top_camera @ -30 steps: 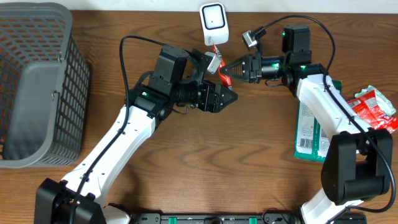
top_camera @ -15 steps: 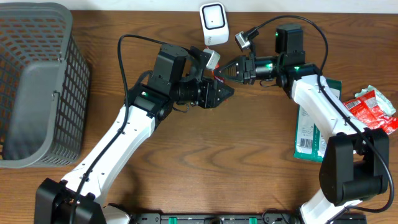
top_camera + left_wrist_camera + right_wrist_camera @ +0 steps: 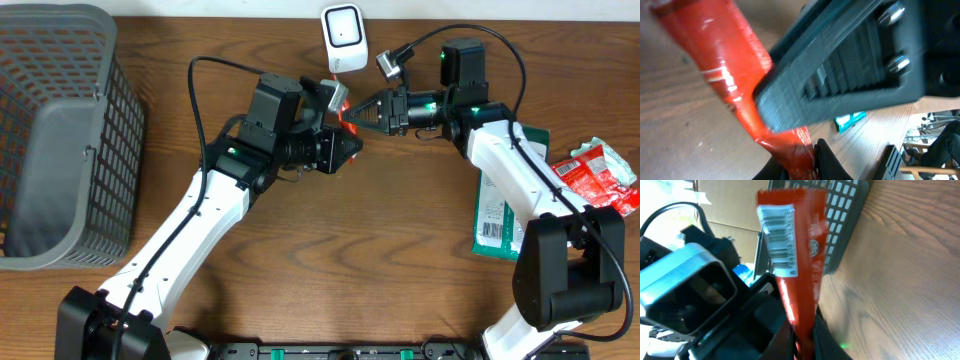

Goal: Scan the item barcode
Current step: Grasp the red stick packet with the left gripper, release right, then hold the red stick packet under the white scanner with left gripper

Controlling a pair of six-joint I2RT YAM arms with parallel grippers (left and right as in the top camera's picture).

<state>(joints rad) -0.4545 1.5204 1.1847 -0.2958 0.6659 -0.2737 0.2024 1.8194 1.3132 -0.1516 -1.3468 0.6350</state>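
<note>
Wooden surface [image 3: 400, 250], far centre: we clamp left claw [image 3: 352, 143] and right claw [image 3: 356, 113] on a red packet [image 3: 801, 275], barcode [image 3: 780, 235] exposed for the white scanner [image 3: 343, 35].

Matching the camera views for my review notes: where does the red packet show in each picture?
Overhead: the red packet is at top centre, just below the white scanner.
Left wrist: it runs from the upper left down to bottom centre.
Right wrist: it stands upright in the middle, barcode at its top.
Shared landmark: the wooden table.
</note>
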